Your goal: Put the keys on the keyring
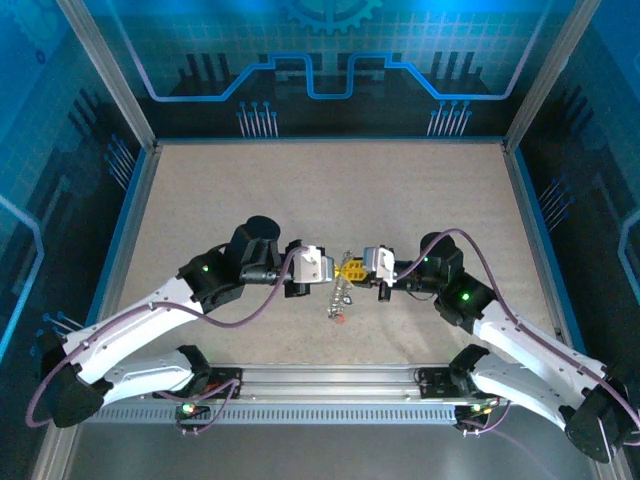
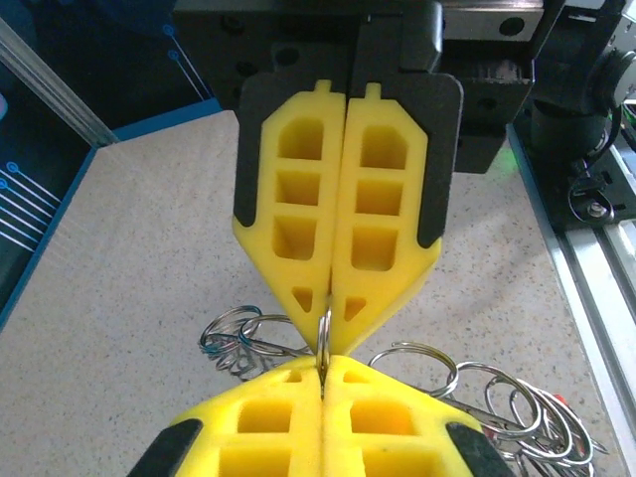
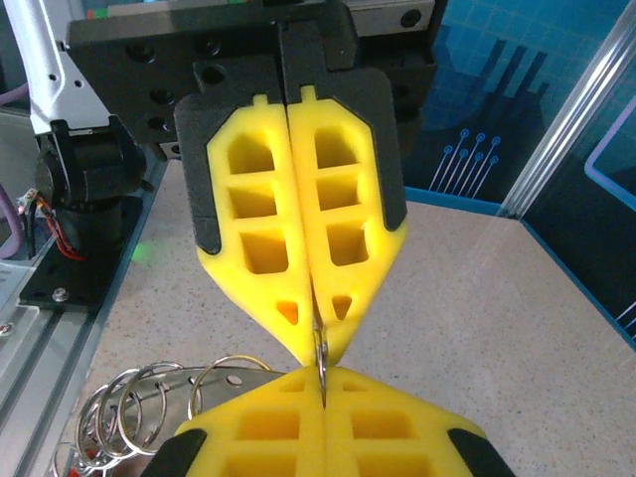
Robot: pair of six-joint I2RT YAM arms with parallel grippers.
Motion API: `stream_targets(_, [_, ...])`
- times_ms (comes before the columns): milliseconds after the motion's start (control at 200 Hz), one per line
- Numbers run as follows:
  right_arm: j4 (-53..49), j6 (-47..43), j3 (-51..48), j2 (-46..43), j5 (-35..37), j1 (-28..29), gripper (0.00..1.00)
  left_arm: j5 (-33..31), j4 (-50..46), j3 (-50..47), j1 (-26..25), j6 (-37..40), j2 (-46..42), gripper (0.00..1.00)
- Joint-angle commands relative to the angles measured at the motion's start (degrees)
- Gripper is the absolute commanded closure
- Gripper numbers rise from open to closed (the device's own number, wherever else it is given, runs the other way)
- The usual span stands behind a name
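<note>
My two grippers meet tip to tip above the table's near middle, the left gripper (image 1: 337, 268) coming from the left and the right gripper (image 1: 362, 265) from the right. Both pairs of yellow fingers are shut on one thin silvery ring (image 2: 324, 338) of the keyring (image 1: 341, 293), seen edge-on between the tips. In the left wrist view my left gripper (image 2: 323, 364) is at the bottom. In the right wrist view my right gripper (image 3: 321, 374) pinches the same ring (image 3: 320, 354). The rest of the keyring trails toward the near edge. A red key head (image 1: 340, 319) lies at its end.
The keyring's silvery rings hang on both sides of the pinch, a blue-tinted pair (image 2: 231, 333) on one side and several more (image 2: 497, 402) on the other. A flat metal strip with rings (image 3: 189, 383) hangs there too.
</note>
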Motion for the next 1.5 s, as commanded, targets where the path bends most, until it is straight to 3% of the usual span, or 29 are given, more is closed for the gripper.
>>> stream_targets(0, [-5.1,-4.1,4.7,0.1,2.6,0.7,0.84,-0.1,-5.4,4.1,0.2,2.6,0.4,1.0])
stream_targets(125, [-9.8,-7.5,6.3,0.7,3.3,0.8,0.78,-0.4,-11.7,7.6,0.1,5.1,1.6,1.0])
stream_targets(525, [-9.3,-8.3,7.0,3.0,4.4,2.8,0.78,-1.7,-23.3,17.0,-1.5,6.9,7.8,1.0])
stream_targets(605, [-9.3,-8.6,7.1,3.2,4.2,3.1,0.84,-1.7,-24.9,18.4,-1.7,6.8,8.9,1.0])
stream_targets(695, [-9.2,-8.7,6.9,3.0,3.6,3.3,1.0,-1.7,-26.6,19.7,-1.7,6.3,9.7,0.99])
stream_targets(855, [-2.2,-4.0,3.7,1.1,2.8,3.1,1.0,-2.3,-22.3,17.5,-1.6,3.2,7.5,0.79])
stream_targets(1256, [7.6,5.3,2.3,-1.7,-2.2,1.2,1.0,-2.5,-13.6,10.3,-0.7,1.2,1.1,0.76])
stream_targets(1496, [8.1,5.2,2.1,-1.8,-3.0,1.2,1.0,-0.9,-9.1,9.3,-0.6,0.5,0.2,0.77])
